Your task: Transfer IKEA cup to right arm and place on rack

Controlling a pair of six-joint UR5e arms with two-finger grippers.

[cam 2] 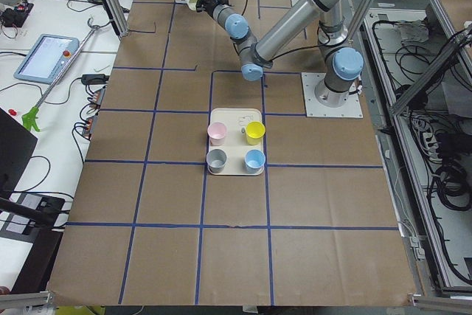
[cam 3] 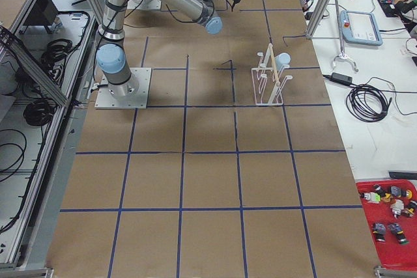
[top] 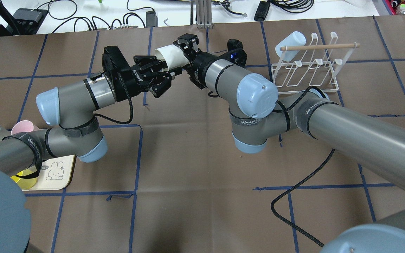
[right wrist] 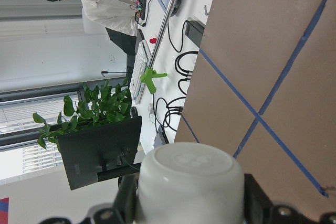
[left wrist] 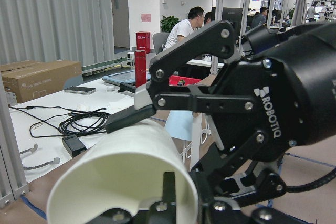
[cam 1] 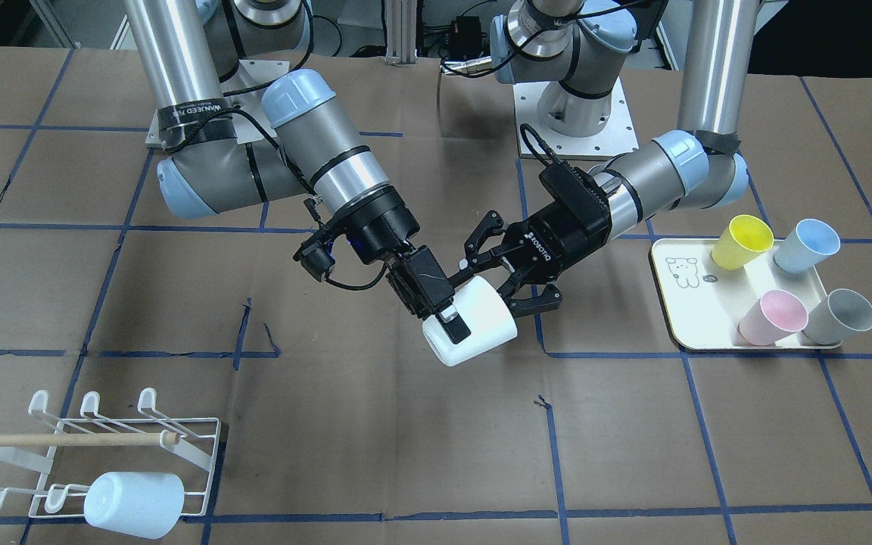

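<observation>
Right end effector clamped across white cup, held in air over mid surface, cup lying sideways. Left end effector slightly open at cup's mouth end; contact not clear. Rack far right, pale-blue cup on one prong. Tray left, four cups on it

Overhead: both arms meet toward far edge, cup between them

Left wrist: cup mouth close up, opposite finger against outer wall

Right wrist: cup base between own fingers
</observation>
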